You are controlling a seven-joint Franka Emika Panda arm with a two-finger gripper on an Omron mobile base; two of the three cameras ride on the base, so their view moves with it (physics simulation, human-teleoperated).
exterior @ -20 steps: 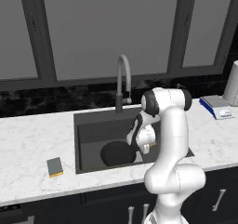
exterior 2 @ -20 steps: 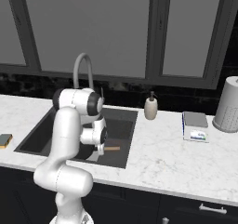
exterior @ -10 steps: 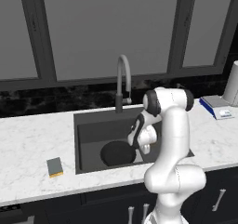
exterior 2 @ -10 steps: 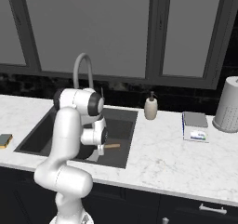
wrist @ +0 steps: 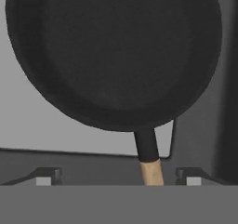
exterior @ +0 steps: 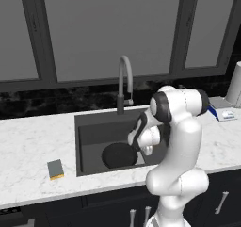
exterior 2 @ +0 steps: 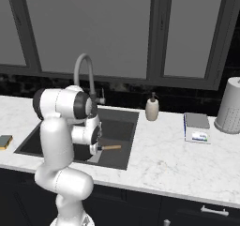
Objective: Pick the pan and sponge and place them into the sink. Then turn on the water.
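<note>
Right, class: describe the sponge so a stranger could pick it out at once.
Find the dark sink set in the white marble counter. Left of it, near the counter's front edge, lies the sponge: a small block, grey-green over yellow, alone there.

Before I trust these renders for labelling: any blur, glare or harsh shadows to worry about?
Left base view: flat, even light, and the black pan nearly merges with the dark sink. Right base view: no glare on the cabinet panes, only soft shading. Hand view: the pan is soft and slightly blurred, cropped at the top.
</note>
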